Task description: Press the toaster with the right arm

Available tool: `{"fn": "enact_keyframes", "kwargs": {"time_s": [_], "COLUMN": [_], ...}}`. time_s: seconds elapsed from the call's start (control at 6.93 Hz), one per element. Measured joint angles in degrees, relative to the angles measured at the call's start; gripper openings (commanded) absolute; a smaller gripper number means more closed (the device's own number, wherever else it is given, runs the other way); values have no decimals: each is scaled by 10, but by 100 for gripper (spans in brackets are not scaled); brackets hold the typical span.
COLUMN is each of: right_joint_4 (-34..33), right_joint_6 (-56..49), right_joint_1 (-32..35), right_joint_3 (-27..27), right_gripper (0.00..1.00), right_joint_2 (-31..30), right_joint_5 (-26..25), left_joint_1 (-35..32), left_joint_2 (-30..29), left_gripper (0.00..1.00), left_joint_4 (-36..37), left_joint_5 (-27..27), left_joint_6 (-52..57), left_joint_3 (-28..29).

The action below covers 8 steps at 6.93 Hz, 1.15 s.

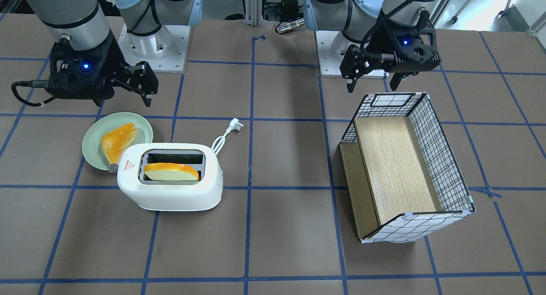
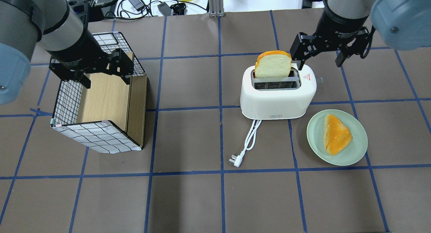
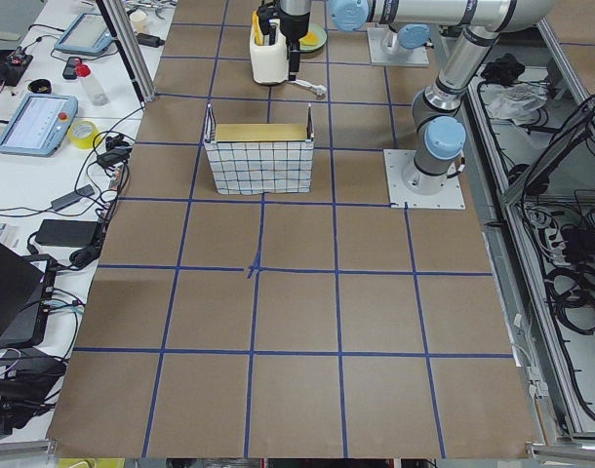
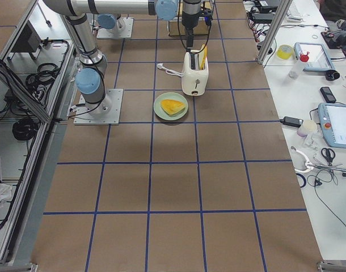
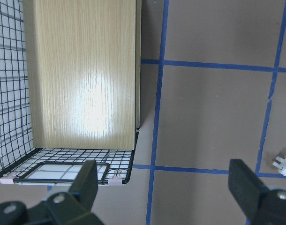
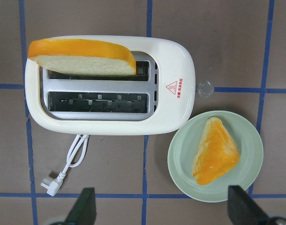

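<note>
The white toaster [image 1: 170, 197] stands on the table, with its red triangle mark and small silver end knob [image 6: 205, 88] facing the plate. It also shows in the overhead view [image 2: 277, 101] and the right wrist view [image 6: 171, 112]. One bread slice [image 2: 272, 64] stands up out of one slot; the other slot is empty. My right gripper [image 2: 319, 64] is open and empty. It hangs above the toaster's knob end without touching it. My left gripper [image 2: 106, 79] is open and empty, above the basket.
A pale green plate [image 2: 316, 145] with a second orange-crusted bread piece [image 2: 336, 133] lies beside the toaster's knob end. The toaster's cord and plug [image 2: 235, 160] trail toward the robot. A wire basket [image 2: 67, 101] with a wooden insert stands on my left side.
</note>
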Motion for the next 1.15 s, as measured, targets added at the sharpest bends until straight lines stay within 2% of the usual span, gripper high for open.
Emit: {"fn": "enact_keyframes", "kwargs": {"time_s": [0.87, 1.01, 1.15], "right_joint_4": [-2, -5, -8], "right_joint_6": [-27, -71, -115], "right_joint_1": [-12, -34, -66], "right_joint_3": [-1, -1, -1], "right_gripper": [100, 96, 83], "right_joint_2": [2, 5, 12], "right_joint_5": [-2, 0, 5], "left_joint_1": [0, 0, 0], "left_joint_2": [0, 0, 0], "left_gripper": [100, 100, 100], "left_joint_4": [0, 0, 0], "left_joint_5": [0, 0, 0], "left_joint_6": [0, 0, 0], "left_joint_3": [0, 0, 0]}}
